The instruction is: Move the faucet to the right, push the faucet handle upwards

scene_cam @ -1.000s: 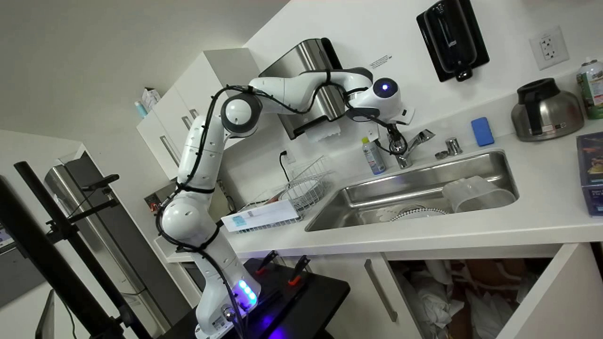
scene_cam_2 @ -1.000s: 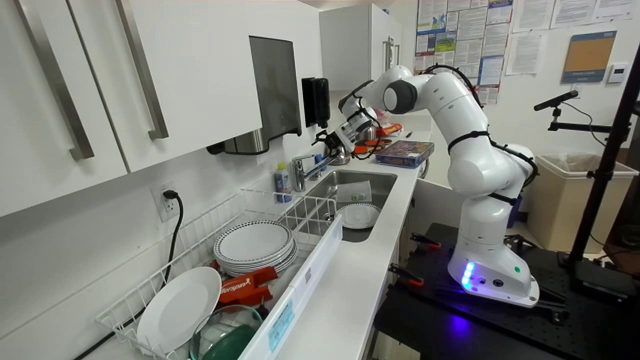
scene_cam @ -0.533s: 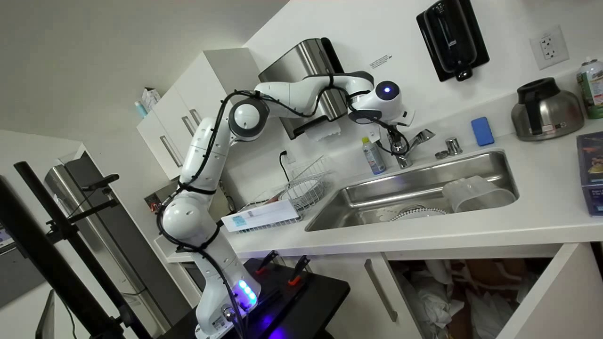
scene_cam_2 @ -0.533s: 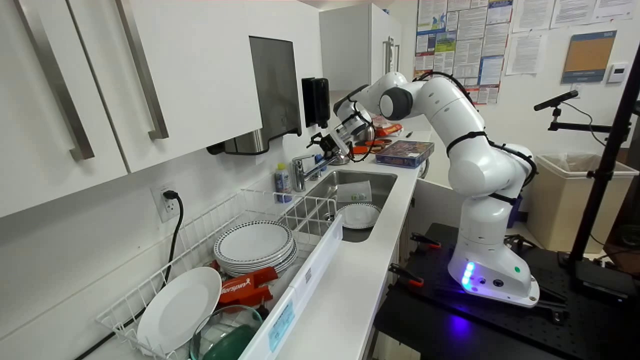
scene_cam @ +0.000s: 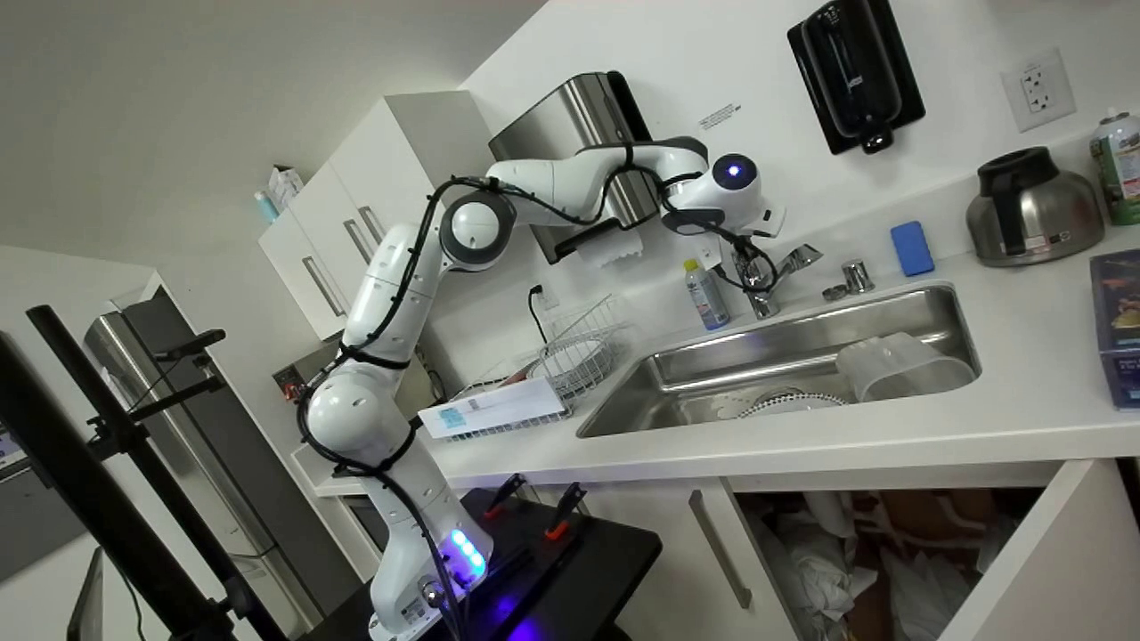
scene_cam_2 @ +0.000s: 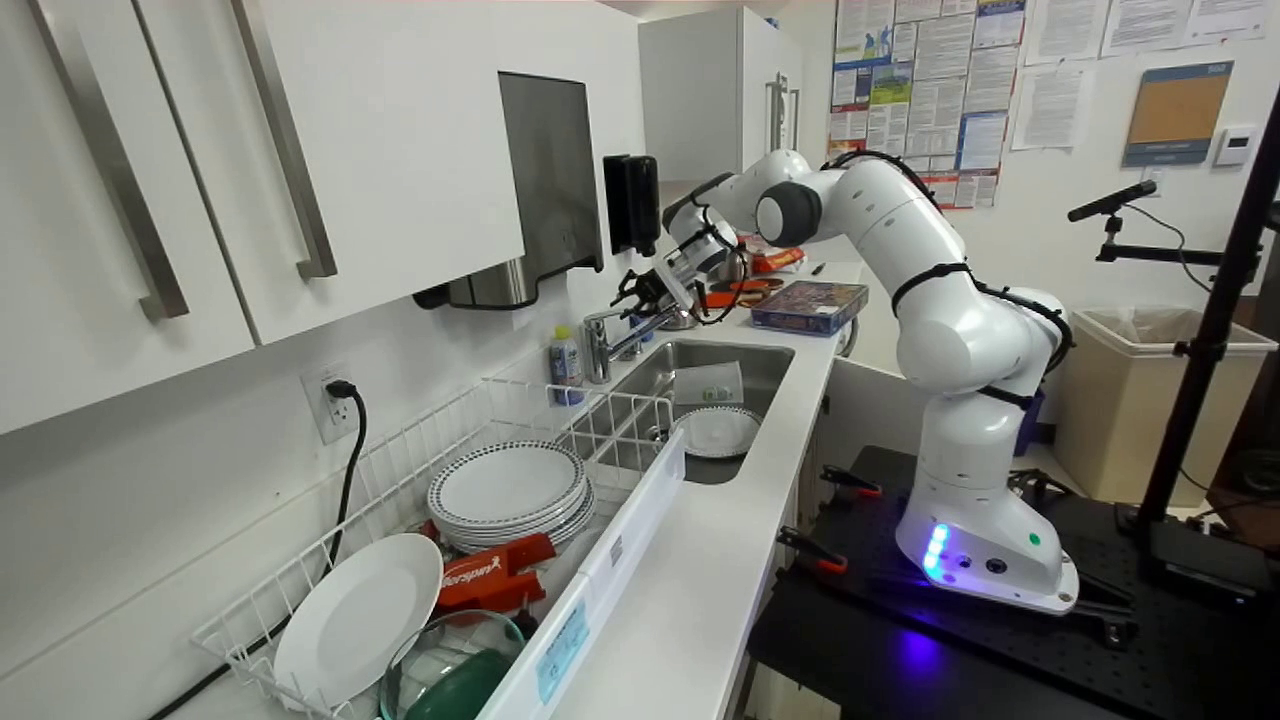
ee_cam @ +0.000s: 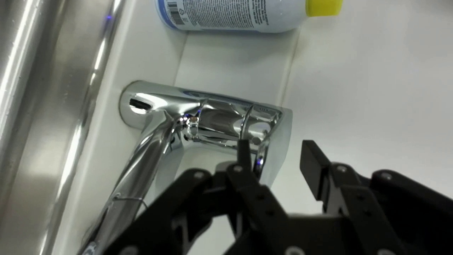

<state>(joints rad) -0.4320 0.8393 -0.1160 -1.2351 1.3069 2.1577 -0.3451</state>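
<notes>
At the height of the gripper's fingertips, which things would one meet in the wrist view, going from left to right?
Steel sink, white counter, faucet spout, one gripper finger, faucet handle, the other gripper finger.

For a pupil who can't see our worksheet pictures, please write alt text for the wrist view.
An open gripper juts up from the bottom before a chrome faucet, whose handle shows between the fingers; contact is unclear. A steel sink lines the left, and a bottle appears sideways at the top.

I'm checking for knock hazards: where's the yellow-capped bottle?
In an exterior view, the yellow-capped bottle stands on the counter behind the sink, just left of the chrome faucet.
</notes>
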